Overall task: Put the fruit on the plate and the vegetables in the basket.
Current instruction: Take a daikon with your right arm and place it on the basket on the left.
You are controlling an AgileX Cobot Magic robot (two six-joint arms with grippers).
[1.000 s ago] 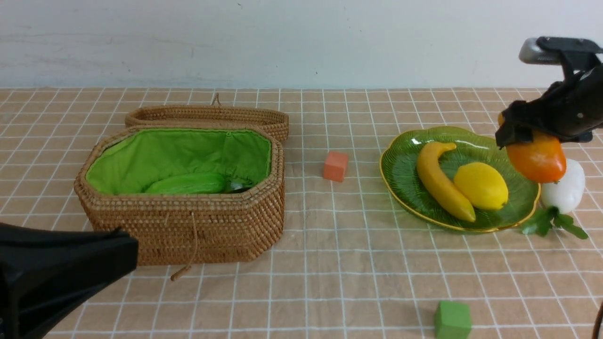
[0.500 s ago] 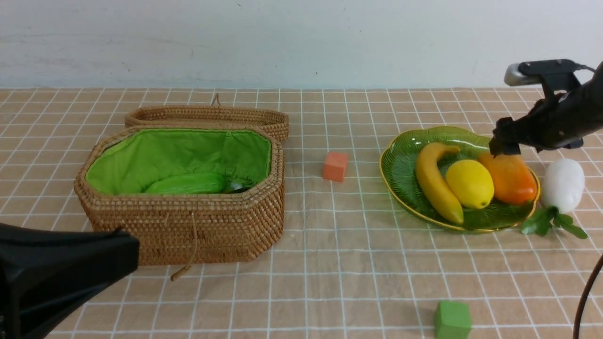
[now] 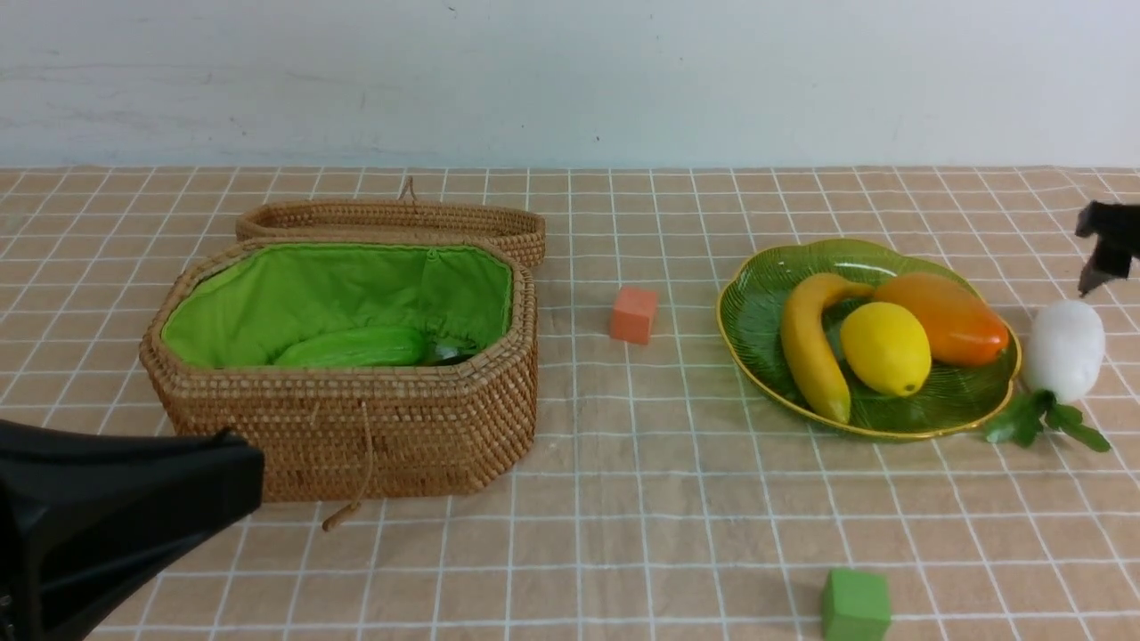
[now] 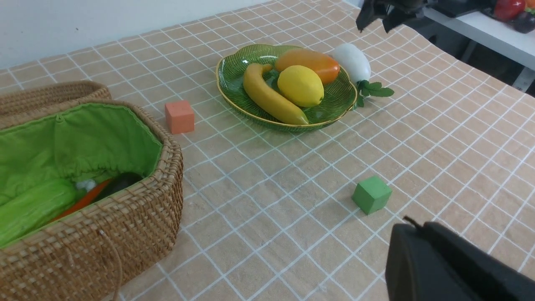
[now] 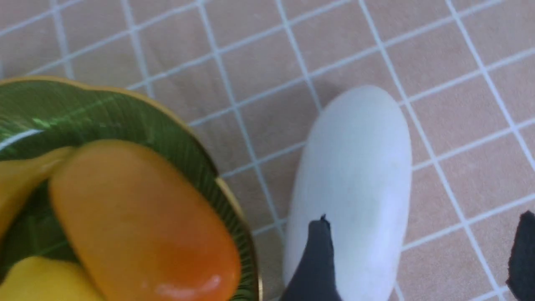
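Note:
The green leaf-shaped plate (image 3: 757, 312) holds the banana (image 3: 806, 343), lemon (image 3: 884, 347) and mango (image 3: 944, 316). Just right of it, the white radish (image 3: 1064, 347) lies on the cloth. My right gripper (image 3: 1100, 254) hovers open and empty above the radish (image 5: 359, 167), one fingertip (image 5: 317, 259) over it and the mango (image 5: 142, 217) beside it. The open basket (image 3: 338, 427) on the left holds the green gourd (image 3: 356, 347), the carrot (image 4: 83, 200) and a dark eggplant (image 4: 121, 182). My left gripper (image 3: 116, 516) is shut and empty in front of the basket.
The wicker lid (image 3: 392, 218) lies flat behind the basket. An orange cube (image 3: 634, 313) sits between basket and plate. A green cube (image 3: 855, 605) rests near the front edge. The radish's leaves (image 3: 1042, 418) spread toward the front.
My right gripper set the mango on the plate behind the lemon, let go, and drew back to the right. The banana and lemon shifted slightly left. The left arm stayed still.

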